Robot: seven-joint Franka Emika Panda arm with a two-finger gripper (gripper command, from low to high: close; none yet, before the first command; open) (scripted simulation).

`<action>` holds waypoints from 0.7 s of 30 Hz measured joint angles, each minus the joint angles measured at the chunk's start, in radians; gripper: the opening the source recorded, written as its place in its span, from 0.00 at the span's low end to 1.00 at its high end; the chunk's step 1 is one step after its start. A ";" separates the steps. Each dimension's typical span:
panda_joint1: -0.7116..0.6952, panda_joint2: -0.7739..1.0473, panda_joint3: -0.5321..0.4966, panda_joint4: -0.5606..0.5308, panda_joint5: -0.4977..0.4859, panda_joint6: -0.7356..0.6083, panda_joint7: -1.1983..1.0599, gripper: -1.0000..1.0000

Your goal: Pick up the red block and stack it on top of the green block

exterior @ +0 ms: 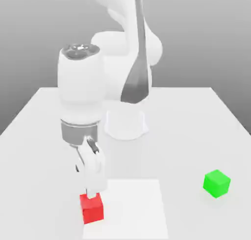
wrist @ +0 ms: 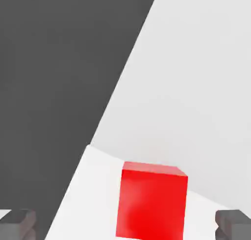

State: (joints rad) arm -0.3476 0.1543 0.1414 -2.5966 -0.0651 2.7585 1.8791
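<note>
The gripper (exterior: 93,191) hangs low in the exterior view's lower left, fingers (wrist: 18,223) spread wide either side of the red block (exterior: 92,207), which sits on the table (exterior: 196,121), not yet pinched. The green block (exterior: 216,183) waits well apart at lower right, bare. In the exterior view the fingertips blur into the arm.

A simulated robot test scene, not a lived-in room: a plain white table (exterior: 196,121) against a featureless grey backdrop, a white arm (exterior: 132,48) mounted on the table, and 2 flat-coloured cubes well away from the arm's base.
</note>
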 joint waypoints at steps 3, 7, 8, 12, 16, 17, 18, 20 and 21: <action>0.022 0.108 -0.030 0.012 -0.031 0.088 0.034 0.50; 0.039 0.167 -0.051 0.021 -0.050 0.137 0.049 0.00; 0.039 0.167 -0.051 0.021 -0.050 0.138 0.049 0.00; 0.038 0.166 -0.050 0.020 -0.050 0.138 0.050 0.00; 0.018 0.043 -0.020 0.001 -0.001 0.035 0.014 0.00; 0.015 0.008 -0.014 -0.004 0.011 0.005 0.005 0.00; 0.030 -0.016 0.005 -0.009 0.019 -0.013 0.009 0.00; 0.085 -0.049 0.060 -0.018 0.031 -0.037 0.031 0.00; 0.123 -0.063 0.089 -0.022 0.036 -0.045 0.045 0.00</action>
State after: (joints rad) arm -0.2243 0.0918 0.2307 -2.6182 -0.0289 2.7139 1.9239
